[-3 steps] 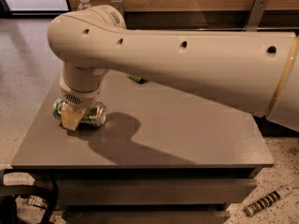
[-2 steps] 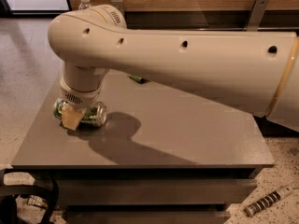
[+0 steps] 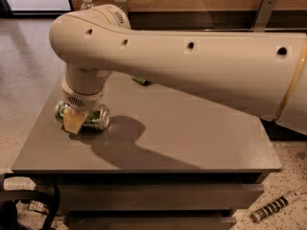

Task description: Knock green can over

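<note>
The green can (image 3: 94,118) lies on its side near the left edge of the grey table (image 3: 192,138), its silver end facing right. My gripper (image 3: 76,121) hangs down at a slant from the big white arm (image 3: 182,66) and sits right at the can, with a pale tan part in front of the can's left half. The can's left end still shows to the left of it.
A clear water bottle's cap (image 3: 87,2) shows behind the arm at the back left. A bit of a green snack bag (image 3: 140,81) peeks out under the arm at the table's rear. On the floor lie a striped object (image 3: 276,207) and black cables (image 3: 19,210).
</note>
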`<state>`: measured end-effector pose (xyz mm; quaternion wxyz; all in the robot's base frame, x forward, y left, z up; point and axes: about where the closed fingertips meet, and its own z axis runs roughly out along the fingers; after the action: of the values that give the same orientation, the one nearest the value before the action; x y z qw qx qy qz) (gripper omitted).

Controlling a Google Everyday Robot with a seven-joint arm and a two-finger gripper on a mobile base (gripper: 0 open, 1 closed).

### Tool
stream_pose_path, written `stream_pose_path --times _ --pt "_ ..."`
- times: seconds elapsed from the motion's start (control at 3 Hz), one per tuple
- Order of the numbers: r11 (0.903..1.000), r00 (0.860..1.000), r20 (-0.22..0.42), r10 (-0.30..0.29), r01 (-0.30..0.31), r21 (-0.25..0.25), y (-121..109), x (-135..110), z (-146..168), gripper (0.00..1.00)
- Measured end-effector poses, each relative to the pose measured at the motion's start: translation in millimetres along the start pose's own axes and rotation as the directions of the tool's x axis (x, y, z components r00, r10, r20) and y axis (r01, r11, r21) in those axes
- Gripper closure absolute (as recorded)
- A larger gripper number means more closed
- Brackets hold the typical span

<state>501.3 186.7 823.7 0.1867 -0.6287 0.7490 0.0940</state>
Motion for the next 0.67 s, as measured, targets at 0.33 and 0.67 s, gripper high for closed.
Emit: stream_pose_path --times 0.33,0.67 --pt "1.0000 1.000 0.001 -0.001 0.001 0.001 0.4 -0.2 -0.9 0.08" --pt "1.0000 1.000 0.001 -0.002 0.002 0.003 0.8 -0.4 -1.8 0.00"
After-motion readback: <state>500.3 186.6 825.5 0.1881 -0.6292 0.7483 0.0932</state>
